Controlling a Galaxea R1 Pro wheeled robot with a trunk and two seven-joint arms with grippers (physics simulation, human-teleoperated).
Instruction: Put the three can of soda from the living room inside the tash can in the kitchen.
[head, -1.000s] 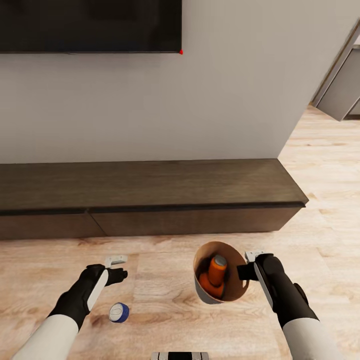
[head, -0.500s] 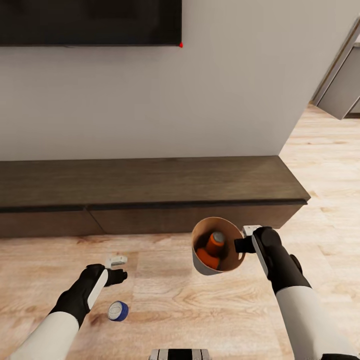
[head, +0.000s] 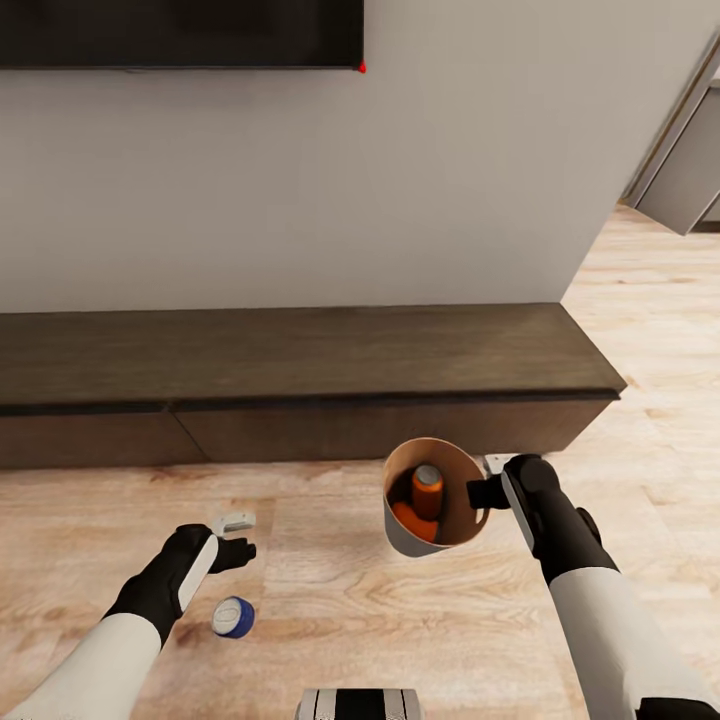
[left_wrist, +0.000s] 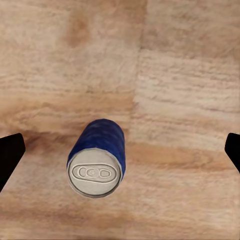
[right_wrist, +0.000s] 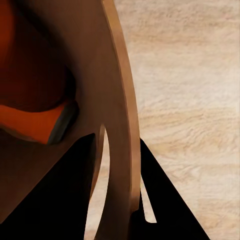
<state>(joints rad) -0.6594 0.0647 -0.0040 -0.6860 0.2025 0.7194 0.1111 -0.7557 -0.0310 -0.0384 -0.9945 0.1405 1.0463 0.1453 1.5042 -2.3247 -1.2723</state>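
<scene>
My right gripper (head: 487, 492) is clamped on the wall of the tash can (head: 405, 535), one finger inside and one outside; in the right wrist view the fingers (right_wrist: 165, 200) pinch the coppery rim right by the slot handle (right_wrist: 101, 150). I hold the can up off the floor, tilted so its mouth faces me, just in front of the right end of the long dark bench (head: 300, 355). Two orange soda cans (head: 427, 490) sit inside it, one standing against the wall, the other lower down beside it.

My left gripper (head: 236, 537) hangs over the pale wood floor (head: 350, 590) with its fingers spread wide and nothing between them. The blue soda can (head: 233, 617) stands upright on the planks, near my left wrist. In the left wrist view the blue can (left_wrist: 97, 157) stands between my two dark fingertips (left_wrist: 10, 152), well apart from each, its silvery top turned toward the camera.

Behind the bench rises a plain grey wall (head: 400, 180), with the lower edge of a black screen (head: 180, 35) at its top.
</scene>
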